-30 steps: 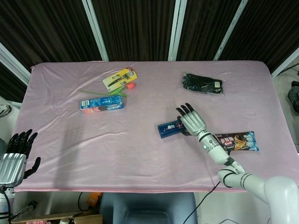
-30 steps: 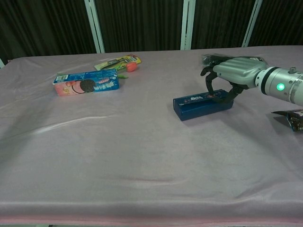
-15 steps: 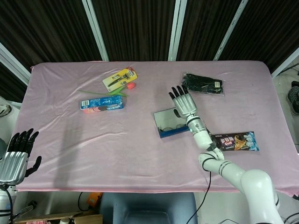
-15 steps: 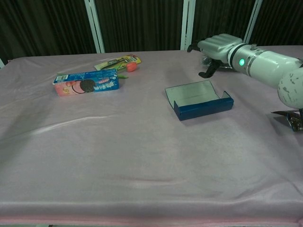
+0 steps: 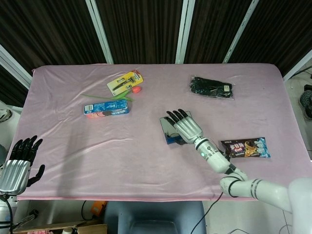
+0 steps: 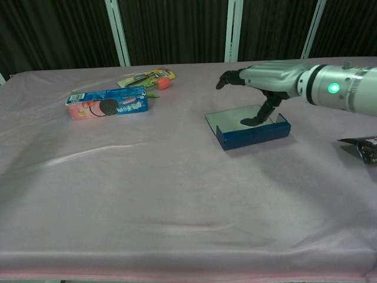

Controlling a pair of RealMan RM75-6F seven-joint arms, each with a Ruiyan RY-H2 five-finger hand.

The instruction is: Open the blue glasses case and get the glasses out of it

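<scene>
The right hand (image 6: 268, 79) hovers over the open blue case (image 6: 250, 128) mid-table, fingers spread, thumb dipping inside, holding nothing. Glasses aren't clearly visible (perhaps hidden below). Curl fingers gently under the frame. The left hand (image 5: 17, 163) idles open, near-left.

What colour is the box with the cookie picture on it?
The cookie box is blue on top and pink at the bottom, best seen in the chest view.

My pink-clothed bench (image 5: 73, 141) carries the open blue glasses case (image 5: 171, 130) mid-right, cookie box (image 5: 106, 108) and razor pack (image 5: 125, 82) far left, black pouch (image 5: 211, 87) far right, snack bar (image 5: 245, 147) near right.
</scene>
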